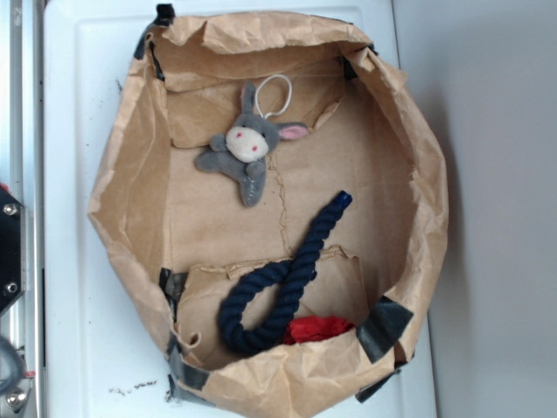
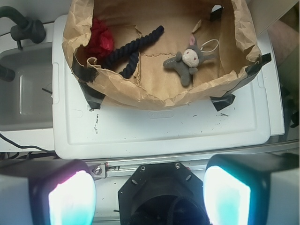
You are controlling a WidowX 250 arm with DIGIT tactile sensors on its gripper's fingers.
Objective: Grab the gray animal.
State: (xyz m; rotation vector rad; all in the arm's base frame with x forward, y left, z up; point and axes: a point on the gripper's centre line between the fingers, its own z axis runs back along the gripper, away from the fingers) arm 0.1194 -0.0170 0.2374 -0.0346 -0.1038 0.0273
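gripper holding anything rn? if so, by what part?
Nothing held. The fingers stand wide apart with an empty gap, well short of the paper bag. The gray animal lies untouched inside.

One brown paper bag (image 1: pixel 130 174), opened wide, on one white tray (image 1: pixel 78 331). Inside the bag: one gray plush donkey (image 1: pixel 246 148) bearing one white string loop (image 1: pixel 277 94); one navy rope (image 1: pixel 287 279); one red cloth item (image 1: pixel 315 329). Several black tape patches (image 1: pixel 383 324) on the bag's rim. One claw (image 2: pixel 150 194) with two pads (image 2: pixel 71 197).
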